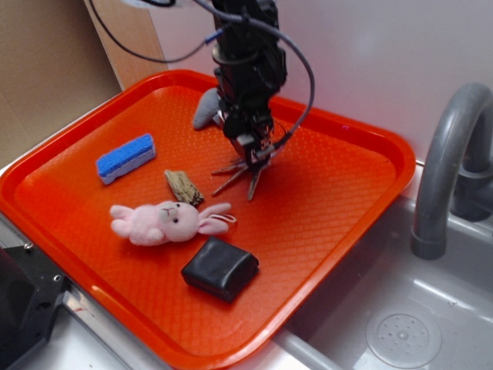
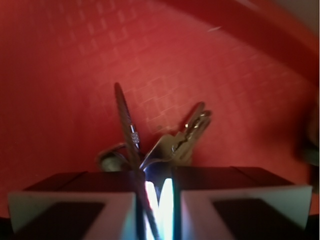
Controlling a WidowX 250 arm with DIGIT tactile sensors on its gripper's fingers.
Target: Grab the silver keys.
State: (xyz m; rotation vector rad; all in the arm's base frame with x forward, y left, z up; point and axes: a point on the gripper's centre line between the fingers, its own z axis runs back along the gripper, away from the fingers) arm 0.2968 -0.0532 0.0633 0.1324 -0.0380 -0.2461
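Orange tray (image 1: pixel 339 193) beside a steel sink (image 1: pixel 400 324), claw (image 1: pixel 254 153) pinching the silver keys (image 1: pixel 240 176).
From the wrist, claw fingers (image 2: pixel 75 205) nearly meet around the wire ring; outside, keys fan just past the wood scrap (image 1: pixel 183 187).

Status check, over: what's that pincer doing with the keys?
Pincer shut on silver keys. Keys fan out below it over orange tray. Nothing in the way; wood scrap lies clear.
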